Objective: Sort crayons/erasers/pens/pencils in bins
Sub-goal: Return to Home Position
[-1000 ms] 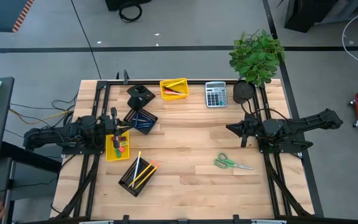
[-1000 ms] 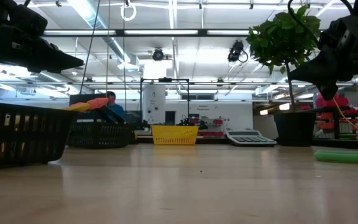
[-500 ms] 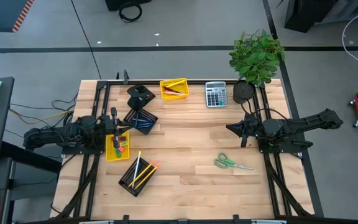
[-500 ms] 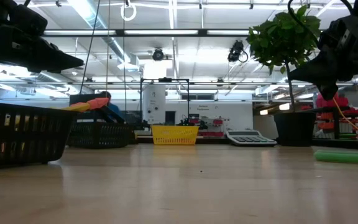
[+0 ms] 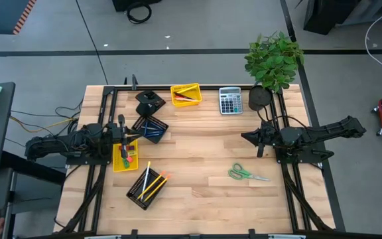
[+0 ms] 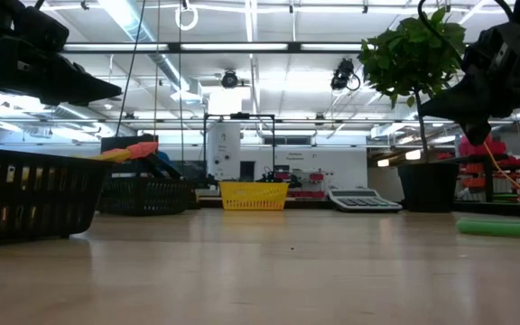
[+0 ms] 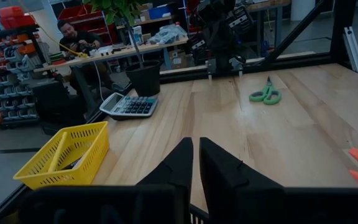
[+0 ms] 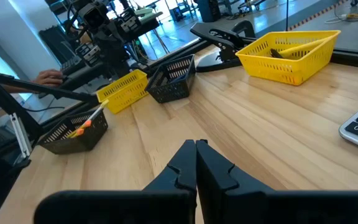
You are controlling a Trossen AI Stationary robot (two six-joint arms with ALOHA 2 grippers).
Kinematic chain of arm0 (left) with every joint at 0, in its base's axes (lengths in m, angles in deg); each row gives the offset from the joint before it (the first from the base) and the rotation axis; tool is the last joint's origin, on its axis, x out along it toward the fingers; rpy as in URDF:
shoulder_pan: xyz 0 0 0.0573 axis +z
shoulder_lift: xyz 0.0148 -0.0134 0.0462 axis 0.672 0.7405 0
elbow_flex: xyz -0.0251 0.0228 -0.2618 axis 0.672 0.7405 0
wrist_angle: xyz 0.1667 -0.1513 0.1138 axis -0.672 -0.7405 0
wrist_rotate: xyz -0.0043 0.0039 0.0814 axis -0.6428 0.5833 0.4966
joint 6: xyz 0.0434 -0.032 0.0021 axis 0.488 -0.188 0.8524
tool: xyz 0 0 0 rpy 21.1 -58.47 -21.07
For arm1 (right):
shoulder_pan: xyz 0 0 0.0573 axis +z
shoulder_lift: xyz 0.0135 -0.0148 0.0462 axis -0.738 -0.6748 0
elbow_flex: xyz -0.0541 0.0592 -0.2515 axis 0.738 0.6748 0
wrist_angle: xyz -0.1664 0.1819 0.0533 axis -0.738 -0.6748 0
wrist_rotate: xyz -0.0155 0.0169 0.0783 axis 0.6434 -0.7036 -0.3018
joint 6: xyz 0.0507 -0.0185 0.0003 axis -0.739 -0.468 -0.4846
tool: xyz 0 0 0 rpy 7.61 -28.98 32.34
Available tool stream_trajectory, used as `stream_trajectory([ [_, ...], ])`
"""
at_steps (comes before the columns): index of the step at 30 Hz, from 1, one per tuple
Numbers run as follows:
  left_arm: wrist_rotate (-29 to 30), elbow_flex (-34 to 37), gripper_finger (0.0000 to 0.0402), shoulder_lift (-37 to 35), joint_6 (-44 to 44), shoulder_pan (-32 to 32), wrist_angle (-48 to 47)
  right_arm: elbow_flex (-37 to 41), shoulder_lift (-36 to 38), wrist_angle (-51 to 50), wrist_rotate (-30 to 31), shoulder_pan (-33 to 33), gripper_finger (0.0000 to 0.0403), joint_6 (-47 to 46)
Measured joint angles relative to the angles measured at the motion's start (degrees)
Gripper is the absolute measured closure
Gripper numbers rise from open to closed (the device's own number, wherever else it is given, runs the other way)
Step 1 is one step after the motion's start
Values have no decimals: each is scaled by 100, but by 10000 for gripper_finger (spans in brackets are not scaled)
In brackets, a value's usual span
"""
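Four bins stand at the table's left. The far yellow bin (image 5: 185, 93) holds crayons. A black mesh bin (image 5: 150, 128) holds blue pens. A yellow bin (image 5: 125, 157) holds small erasers. The near black mesh bin (image 5: 146, 186) holds yellow and orange pencils (image 5: 151, 182). My left gripper (image 5: 130, 138) hangs shut and empty above the eraser bin's far end, pointing toward the table's right; it also shows in its wrist view (image 7: 195, 158). My right gripper (image 5: 245, 137) hangs shut and empty over the table's right half, pointing left; it also shows in its wrist view (image 8: 195, 155).
Green-handled scissors (image 5: 247, 174) lie on the wood at the near right. A grey calculator (image 5: 229, 101) and a potted plant (image 5: 274, 56) stand at the far right. A black object (image 5: 150, 101) sits by the far yellow bin. Bare wood (image 5: 204, 153) lies between the arms.
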Motion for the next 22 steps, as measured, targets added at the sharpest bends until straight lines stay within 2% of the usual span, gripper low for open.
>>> stream_trajectory([
  [7, 0, 0, 374, 0, 0, -2, 0, 0, 0, -1, 0, 0, 394, 0],
  [22, 0, 0, 364, 0, 0, 0, 0, 0, 0, 1, 0, 0, 394, 0],
])
